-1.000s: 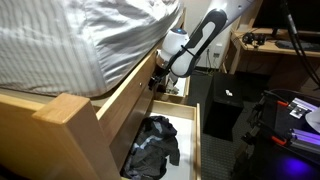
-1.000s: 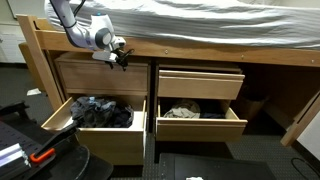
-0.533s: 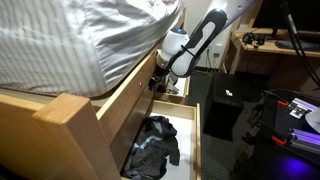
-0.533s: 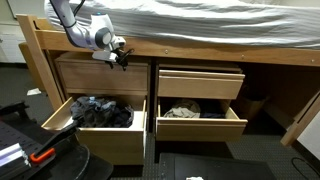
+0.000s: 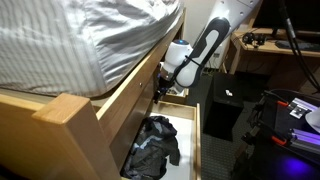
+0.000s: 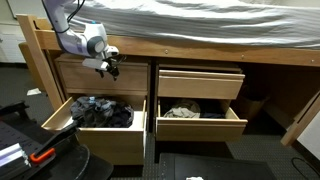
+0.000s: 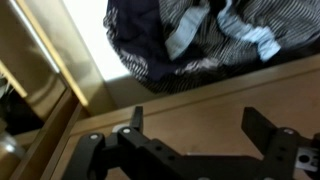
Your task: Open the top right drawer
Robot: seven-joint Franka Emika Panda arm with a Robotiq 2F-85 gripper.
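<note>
Shallow tan wooden top right drawer (image 6: 200, 83) isn't touched; black gripper (image 6: 108, 69) is held wide open, empty, by upper-left wooden drawer (image 6: 128, 82).

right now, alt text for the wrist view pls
The open claw shows at the bottom edge, its dark fingers spread in front of the wooden face of a closed drawer. Dark and striped clothing lies heaped inside an open one.

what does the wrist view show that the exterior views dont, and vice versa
Only the wrist view: the tool seen close, fingers apart, nothing between them, plus striped cloth among the dark clothes. Only the exterior views: the mattress, the arm, the top right drawer and pale clothes in the drawer below it. Both: the dark clothes in an open wooden drawer.
</note>
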